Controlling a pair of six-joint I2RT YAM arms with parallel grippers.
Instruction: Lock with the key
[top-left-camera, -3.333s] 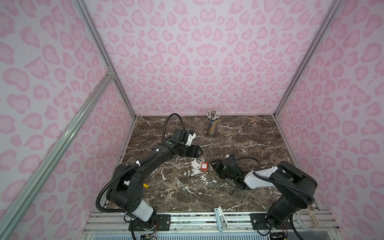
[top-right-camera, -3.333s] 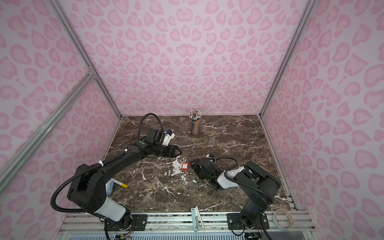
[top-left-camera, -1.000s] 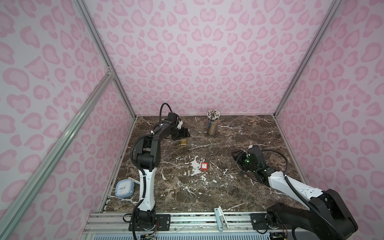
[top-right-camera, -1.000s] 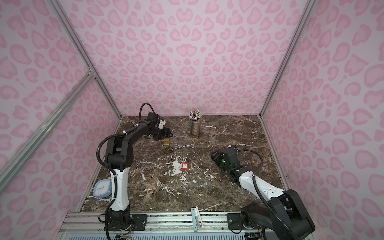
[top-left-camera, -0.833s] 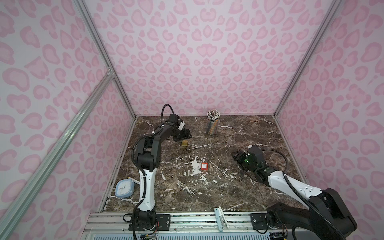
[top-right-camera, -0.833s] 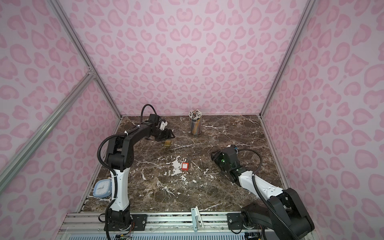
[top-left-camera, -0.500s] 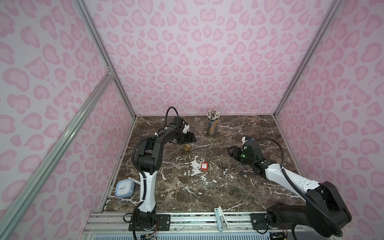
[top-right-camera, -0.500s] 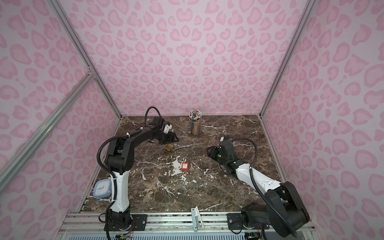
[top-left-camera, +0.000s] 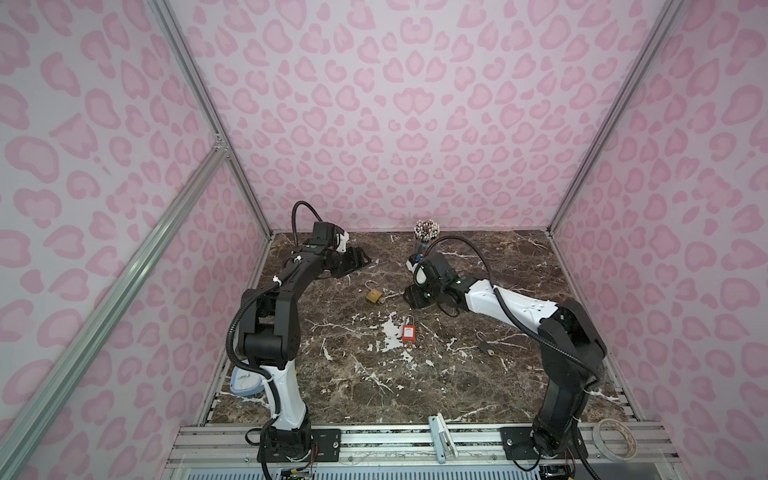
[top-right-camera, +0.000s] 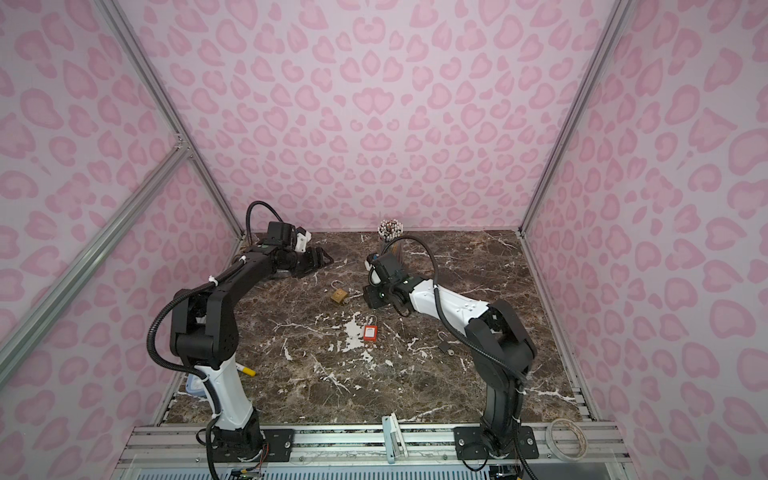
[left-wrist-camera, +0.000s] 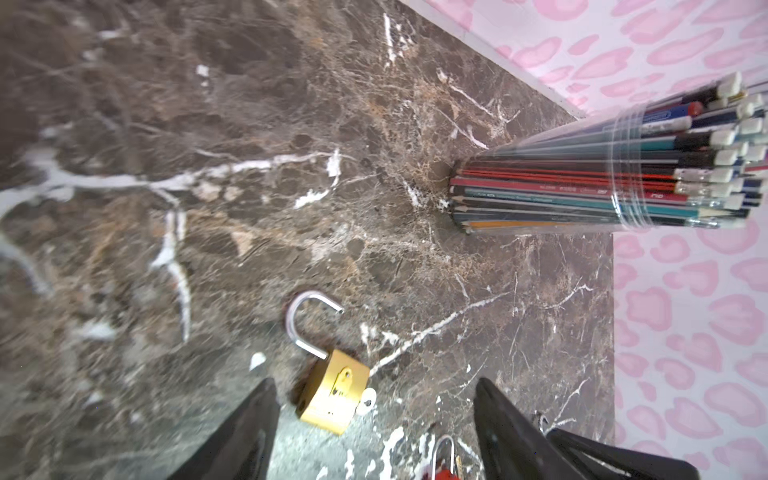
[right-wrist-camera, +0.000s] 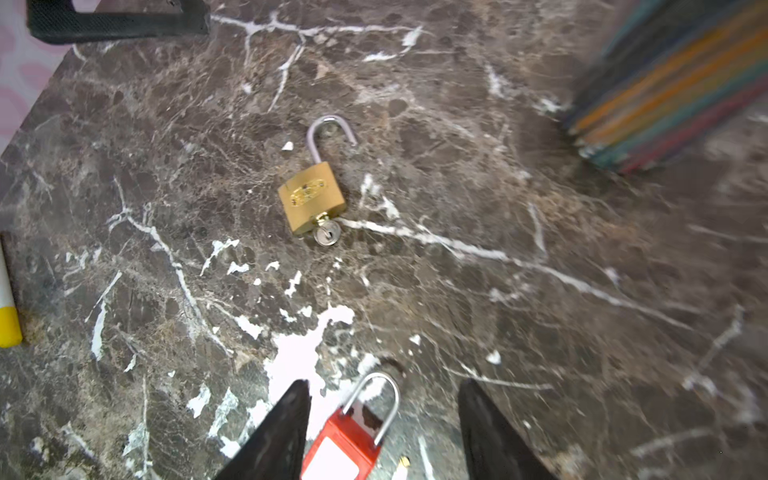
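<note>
- Left wrist view: left hand (left-wrist-camera: 372, 384) is open, its two dark fingers spread wide with nothing held between them.
- Brass padlock (left-wrist-camera: 332, 390) lies flat on the marble tabletop (left-wrist-camera: 208, 145), just ahead of the spread fingers and not touched by them.
- Its steel shackle (left-wrist-camera: 309, 320) is swung out of the body, with one end free.
- Key (left-wrist-camera: 365, 401) sits in the keyhole at the end of the body away from the shackle.
- Right wrist view: right hand (right-wrist-camera: 384, 381) is also open and grips nothing.
- Red padlock (right-wrist-camera: 336, 449) lies on the tabletop and shows in the gap between the fingers, shackle pointing toward the brass padlock.
- The same view shows the brass padlock well ahead of the right hand, the key's round head flat on the stone.
- In both top views the brass padlock sits mid-tabletop toward the back, between the two hands and apart from each; left hand is behind and to its left, right hand just to its right.
- Red padlock lies nearer the front, close to the tabletop's middle.
- Small dark padlock (top-left-camera: 484, 347) lies further right, near the right arm.
- Clear cup of pencils (top-left-camera: 424, 239) stands upright at the back wall, behind the right hand.
- Yellow-capped marker (top-right-camera: 245, 370) lies by the left arm's base.
- Tape roll (top-left-camera: 615, 436) rests on the front rail, right corner.
</note>
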